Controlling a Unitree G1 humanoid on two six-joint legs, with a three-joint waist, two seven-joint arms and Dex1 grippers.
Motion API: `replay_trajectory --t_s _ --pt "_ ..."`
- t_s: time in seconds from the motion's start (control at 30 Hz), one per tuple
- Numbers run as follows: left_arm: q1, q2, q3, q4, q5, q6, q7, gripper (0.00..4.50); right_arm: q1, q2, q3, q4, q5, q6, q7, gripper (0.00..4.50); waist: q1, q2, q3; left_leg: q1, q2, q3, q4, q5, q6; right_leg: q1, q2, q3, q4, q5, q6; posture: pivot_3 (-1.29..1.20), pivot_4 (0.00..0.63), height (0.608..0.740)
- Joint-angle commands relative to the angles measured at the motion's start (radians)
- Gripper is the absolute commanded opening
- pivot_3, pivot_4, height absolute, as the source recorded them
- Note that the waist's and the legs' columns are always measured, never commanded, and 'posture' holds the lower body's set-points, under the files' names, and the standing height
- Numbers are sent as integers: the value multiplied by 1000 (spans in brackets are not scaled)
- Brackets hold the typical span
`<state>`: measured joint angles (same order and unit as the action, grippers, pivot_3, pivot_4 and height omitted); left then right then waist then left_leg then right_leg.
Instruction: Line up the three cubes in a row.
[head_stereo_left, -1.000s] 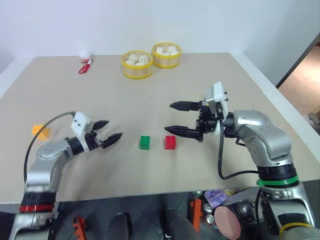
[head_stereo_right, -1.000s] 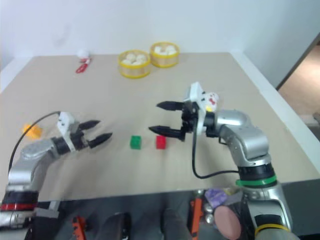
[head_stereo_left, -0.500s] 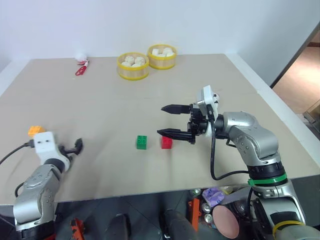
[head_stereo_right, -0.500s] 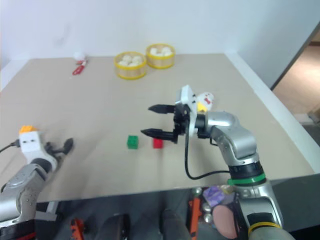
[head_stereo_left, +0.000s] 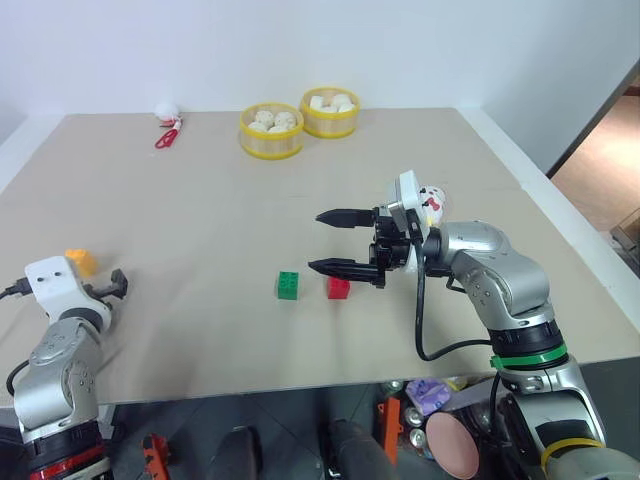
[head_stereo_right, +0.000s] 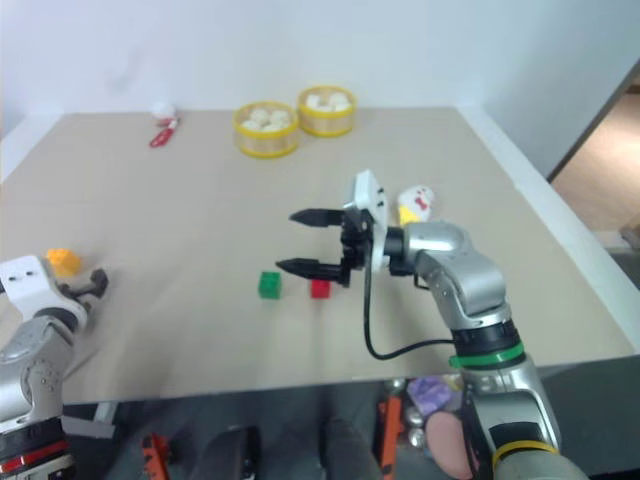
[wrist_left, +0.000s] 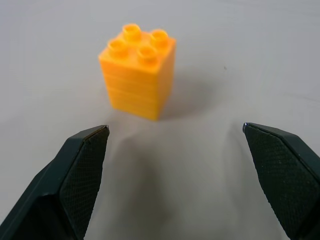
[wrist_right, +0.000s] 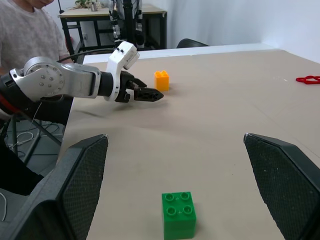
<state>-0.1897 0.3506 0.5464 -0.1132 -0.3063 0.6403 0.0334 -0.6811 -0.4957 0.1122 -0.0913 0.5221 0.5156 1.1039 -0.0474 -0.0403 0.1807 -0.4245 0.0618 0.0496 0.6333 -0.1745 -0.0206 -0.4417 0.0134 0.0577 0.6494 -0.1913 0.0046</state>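
Note:
The green cube (head_stereo_left: 288, 285) and the red cube (head_stereo_left: 338, 288) sit side by side near the middle of the tan table, a small gap between them. Far off at the left edge stands the orange-yellow cube (head_stereo_left: 80, 262), studs up. My left gripper (head_stereo_left: 115, 283) is beside it, open; in the left wrist view the orange-yellow cube (wrist_left: 138, 71) stands just beyond the fingertips, untouched. My right gripper (head_stereo_left: 316, 241) hovers open just above the red cube, pointing left, holding nothing. The right wrist view has the green cube (wrist_right: 178, 213) below and the left gripper (wrist_right: 150, 95) further off.
Two yellow steamer baskets (head_stereo_left: 272, 130) (head_stereo_left: 332, 112) with buns stand at the back. A small red-and-white item (head_stereo_left: 168, 125) lies at the back left. A white-and-red chicken toy (head_stereo_left: 432, 200) sits behind my right wrist. A person (wrist_right: 30, 30) sits beyond the table's left side.
My left arm has swung left, away from the green cube, and its gripper now faces the orange-yellow cube. The right arm has moved a little to the left; the green and red cubes have stayed put.

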Motion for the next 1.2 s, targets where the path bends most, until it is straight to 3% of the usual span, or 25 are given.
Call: replay_trajectory --t_s 0.03,0.43,0.53,0.77,1.03,1.2 --pt "-41 42 -1 40 22 -36 0 4428 -24 5 -15 -2 -3 -20 -6 4500 0 0 0 0 0 0 0 0 0 0 0 0 0 0 0 0 150 740" --pt "-125 109 -28 230 54 -90 -33 4428 -19 4 -18 2 -11 -21 -11 4500 0 -1 0 0 0 1 -1 0 0 0 -1 0 0 0 0 0 150 740" --pt "-134 119 -50 277 57 -123 -70 3696 -20 3 -17 3 -11 -20 -13 4500 0 -1 0 0 0 1 -1 0 0 0 -1 -1 0 0 0 0 150 740" --pt "-174 150 -69 399 74 -189 -97 1313 -26 -3 -19 8 -15 -18 -15 4500 1 -1 0 0 1 1 -1 0 0 0 -1 -2 0 0 0 0 150 740" --pt "-157 166 -143 395 112 -236 -150 1296 -31 -7 -21 18 -17 -21 -16 4500 1 -1 0 1 1 1 -1 0 0 0 -1 -2 0 2 -1 0 150 740" --pt "-182 179 -220 336 99 -311 -302 1296 -38 -7 -20 33 -23 -28 -9 4500 6 -1 0 -1 1 2 -1 0 0 -1 -2 -2 0 1 -1 0 150 740"
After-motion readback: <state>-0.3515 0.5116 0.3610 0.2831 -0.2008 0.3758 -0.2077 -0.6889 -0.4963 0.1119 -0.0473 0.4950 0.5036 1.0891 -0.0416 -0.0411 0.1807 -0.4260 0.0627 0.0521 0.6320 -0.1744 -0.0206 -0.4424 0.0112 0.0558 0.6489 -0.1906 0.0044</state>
